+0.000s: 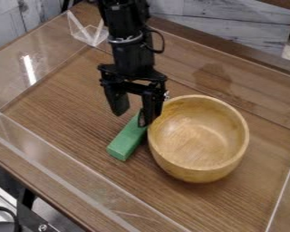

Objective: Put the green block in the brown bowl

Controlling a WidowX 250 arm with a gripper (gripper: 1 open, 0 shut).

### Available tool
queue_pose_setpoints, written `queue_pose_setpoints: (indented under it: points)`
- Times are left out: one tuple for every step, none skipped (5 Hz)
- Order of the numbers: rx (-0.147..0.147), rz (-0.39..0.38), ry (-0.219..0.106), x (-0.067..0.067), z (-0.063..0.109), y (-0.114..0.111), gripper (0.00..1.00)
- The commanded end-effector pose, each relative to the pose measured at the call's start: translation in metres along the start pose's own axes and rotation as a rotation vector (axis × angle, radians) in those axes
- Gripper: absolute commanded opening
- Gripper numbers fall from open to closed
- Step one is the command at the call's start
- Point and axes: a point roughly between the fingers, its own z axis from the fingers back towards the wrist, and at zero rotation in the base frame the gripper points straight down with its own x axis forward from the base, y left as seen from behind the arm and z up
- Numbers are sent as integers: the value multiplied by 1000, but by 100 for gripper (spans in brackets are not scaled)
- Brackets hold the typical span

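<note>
the gripper (131, 107) is hanging released, jaws spread, holding nothing. the green block (127, 140) is lying on the desk (62, 109) just below it, beside the bowl (198, 136), long axis running diagonally toward the near left.

No readable text, label, brand, number or sign shows anywhere.

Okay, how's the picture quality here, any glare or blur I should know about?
Camera view: glare streaks along the clear wall at left; the low-resolution frame softens the gripper, green block and brown bowl; soft, even lighting, faint shadows on the wooden table.
</note>
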Motion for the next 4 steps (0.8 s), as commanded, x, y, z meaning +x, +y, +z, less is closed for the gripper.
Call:
queue_pose_setpoints:
  points:
    - [5, -2, -29, 5, -2, -5, 100]
    - [5, 2, -30, 6, -8, -6, 100]
    - [4, 9, -31, 7, -15, -6, 100]
    - [4, 16, -31, 8, -22, -4, 100]
